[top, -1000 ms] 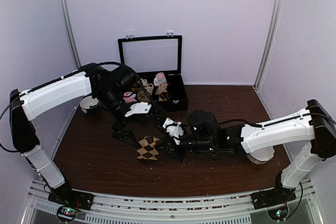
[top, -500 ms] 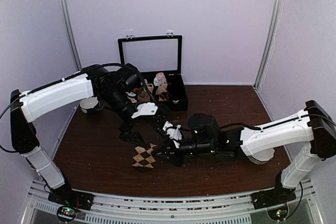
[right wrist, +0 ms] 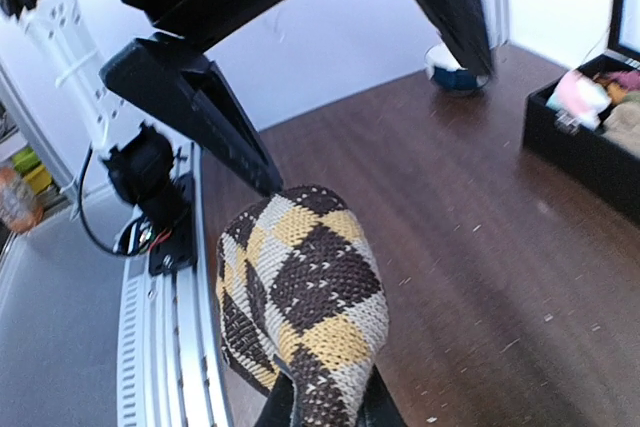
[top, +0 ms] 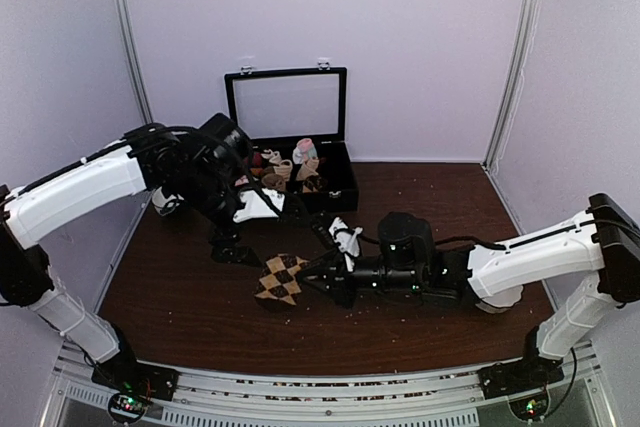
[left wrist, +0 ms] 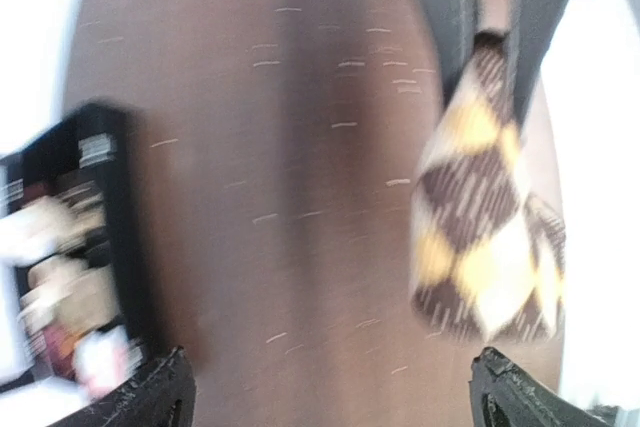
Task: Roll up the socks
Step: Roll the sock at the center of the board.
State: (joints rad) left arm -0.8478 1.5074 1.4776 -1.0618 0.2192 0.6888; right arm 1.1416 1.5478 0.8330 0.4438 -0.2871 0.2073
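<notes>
Two hands, right hand (top: 319, 278) pinched shut on argyle socks (top: 280, 280), left hand (left wrist: 330, 394) spread wide, holding nothing

Bare bench (top: 170, 307) lies open near left and far right; the black case (top: 340, 187) blocks the back, and the left arm (top: 80, 192), right arm (top: 530, 252) and socks (top: 283, 277) crowd the middle.

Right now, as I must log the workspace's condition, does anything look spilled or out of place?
Pale specks, perhaps lint, lie scattered over the dark table. Otherwise nothing stands out: the argyle sock looks intact, pinched in the shut right gripper.
</notes>
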